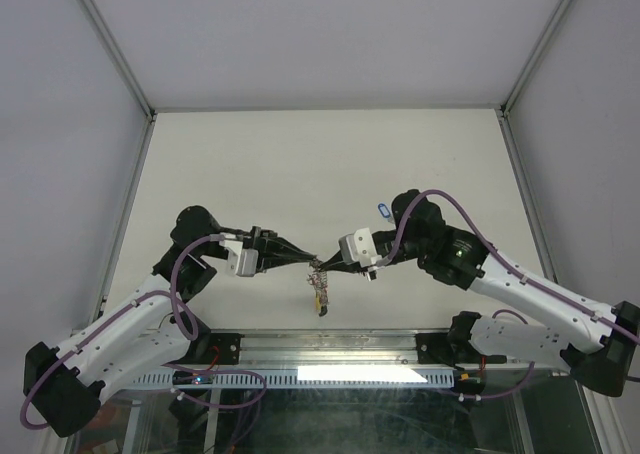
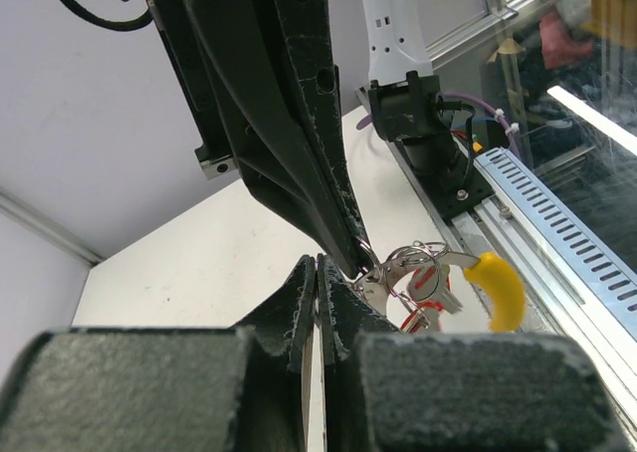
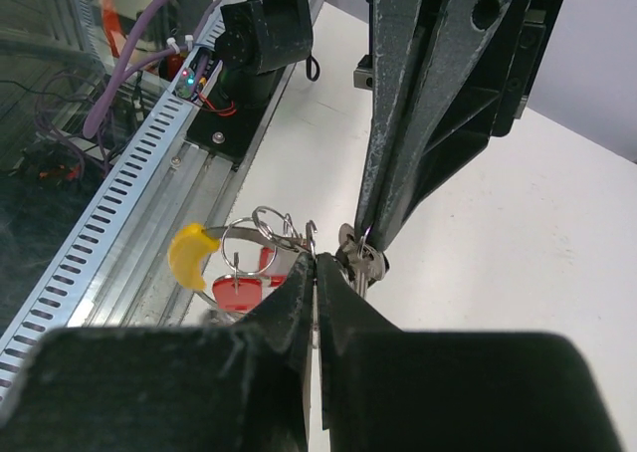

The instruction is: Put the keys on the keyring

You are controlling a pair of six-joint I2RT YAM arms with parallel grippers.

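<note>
Both grippers meet tip to tip above the table's near middle. My left gripper (image 1: 308, 264) (image 2: 318, 265) is shut, and in the right wrist view its tips pinch a silver key (image 3: 360, 263). Facing it, my right gripper (image 1: 328, 265) (image 3: 316, 260) is shut on the wire of the keyring (image 3: 254, 241) (image 2: 416, 261). A bunch of keys (image 1: 320, 296) hangs from the ring, with a yellow tag (image 3: 191, 256) (image 2: 498, 289) and a red tag (image 3: 239, 293) (image 2: 430, 303). Another key with a blue tag (image 1: 381, 210) lies on the table behind the right arm.
The slotted metal rail (image 1: 330, 376) and the arm bases run along the near edge just below the hanging keys. White walls with metal frame posts (image 1: 118, 46) close in the table (image 1: 320, 164) at the left, right and back.
</note>
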